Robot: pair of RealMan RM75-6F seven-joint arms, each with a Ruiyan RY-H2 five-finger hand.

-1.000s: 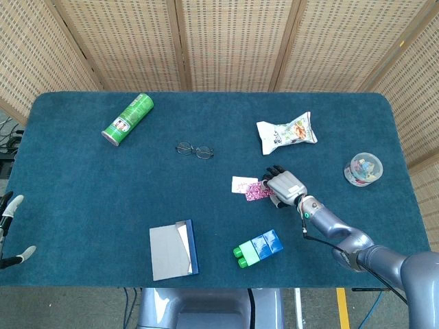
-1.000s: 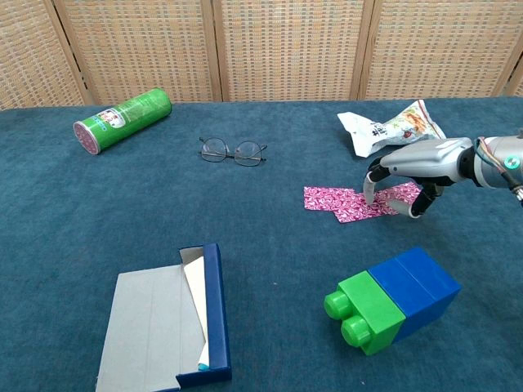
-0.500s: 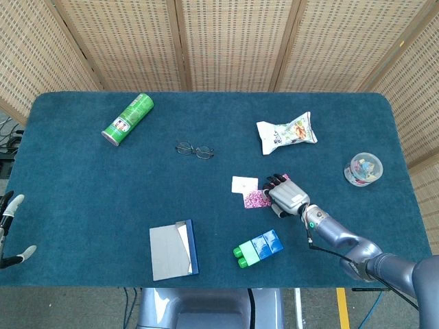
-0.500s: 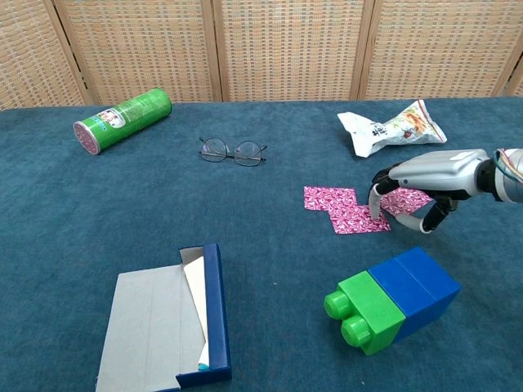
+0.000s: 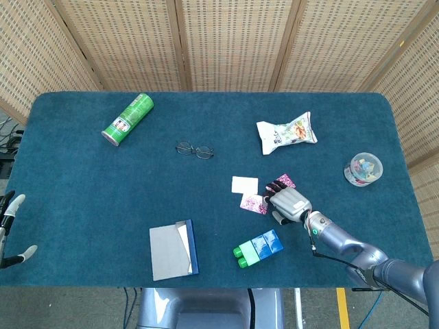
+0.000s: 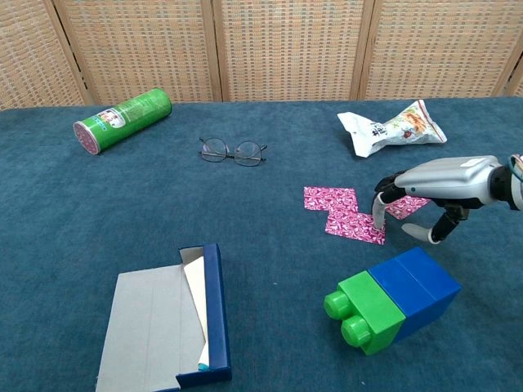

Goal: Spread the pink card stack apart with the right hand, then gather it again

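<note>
The pink cards lie spread in three pieces on the blue cloth. One card (image 6: 330, 198) (image 5: 245, 184) is farthest left, and in the head view it shows pale. A second card (image 6: 355, 228) (image 5: 254, 203) lies nearer the front. A third card (image 6: 406, 207) (image 5: 285, 181) peeks out behind the hand. My right hand (image 6: 433, 184) (image 5: 288, 203) arches over them, its fingertips (image 6: 378, 217) pressing on the right edge of the second card. It holds nothing. My left hand (image 5: 14, 233) hangs at the table's left edge, empty, with its fingers apart.
A green-and-blue block (image 6: 392, 298) sits just in front of the right hand. A snack bag (image 6: 392, 126) lies behind it, and a plastic cup (image 5: 363, 168) stands to the right. Glasses (image 6: 233, 151), a green can (image 6: 122, 120) and a grey-blue box (image 6: 167, 322) lie to the left.
The right hand has slid toward the table's front, dragging one card with it. The overlapping cards have come apart, and a third card now shows behind the hand.
</note>
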